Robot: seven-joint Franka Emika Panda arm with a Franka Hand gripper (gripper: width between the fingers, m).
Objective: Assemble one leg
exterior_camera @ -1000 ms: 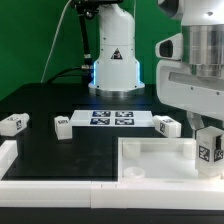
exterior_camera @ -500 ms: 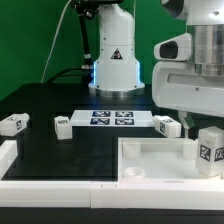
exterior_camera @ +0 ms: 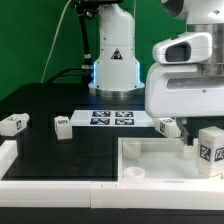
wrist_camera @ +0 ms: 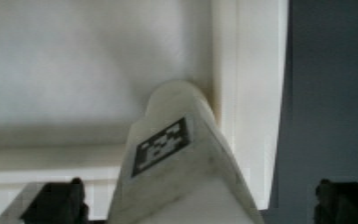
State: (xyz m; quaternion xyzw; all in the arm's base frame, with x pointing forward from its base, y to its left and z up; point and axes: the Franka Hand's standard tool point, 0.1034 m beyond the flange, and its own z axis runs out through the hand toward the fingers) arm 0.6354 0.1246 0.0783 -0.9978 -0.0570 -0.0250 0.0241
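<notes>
On the exterior view's left, a loose leg (exterior_camera: 12, 123) is lying on the black table (exterior_camera: 40, 100), a second leg (exterior_camera: 62, 125) near it, then the marker board (exterior_camera: 112, 118). Farther right, the leg (exterior_camera: 210, 148) is standing against the white tabletop's (exterior_camera: 150, 165) wall. The gripper (wrist_camera: 202, 200) is hovering above it, fingers spread wide and gripping nothing.

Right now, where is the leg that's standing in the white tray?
In the exterior view, the leg stands at the far right, inside the tabletop tray by its right rim, just below the arm.
</notes>
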